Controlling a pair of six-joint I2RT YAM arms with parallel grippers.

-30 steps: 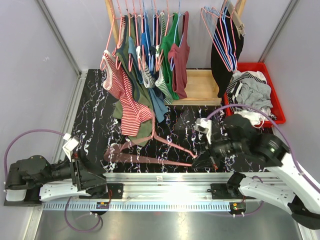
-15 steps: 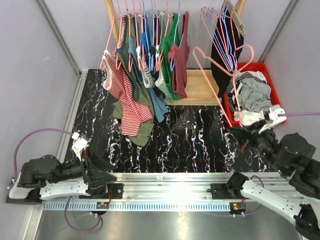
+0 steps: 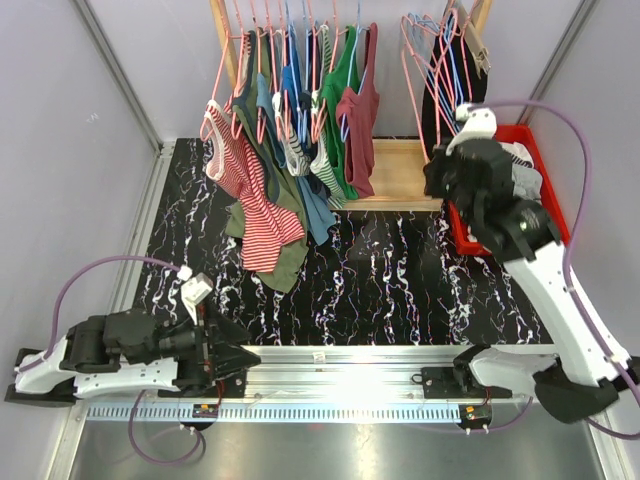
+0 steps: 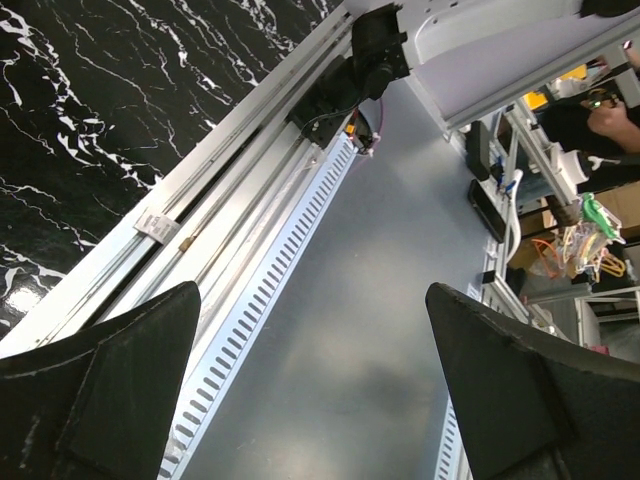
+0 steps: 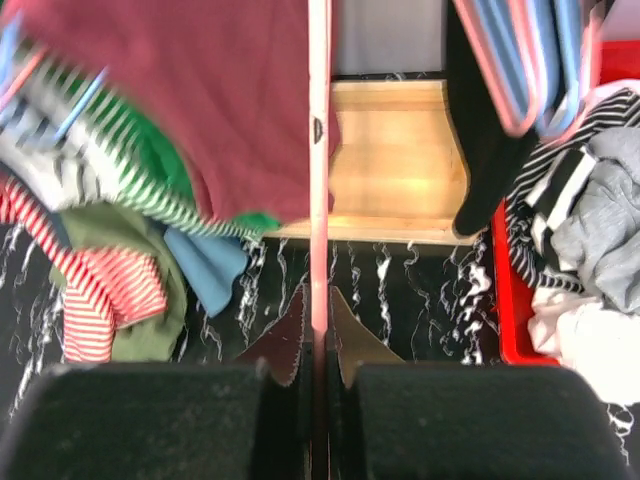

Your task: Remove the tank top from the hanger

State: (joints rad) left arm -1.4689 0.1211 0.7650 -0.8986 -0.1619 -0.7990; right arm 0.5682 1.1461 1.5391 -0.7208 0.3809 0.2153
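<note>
Right tool [image 5: 318, 338] is clamped on a pink hanger [image 5: 319, 150], upper right of the top view. Left tool [image 4: 312, 300] is spread wide apart, lower left.

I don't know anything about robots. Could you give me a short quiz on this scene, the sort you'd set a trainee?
1. True or false: the right claw is clamped on a pink hanger.
2. What lies in the red bin? A) loose clothes B) spare hangers C) nothing
3. Is the left claw open or shut, and does it hold anything?
Key: 1 true; 2 A; 3 open, holding nothing.
</note>
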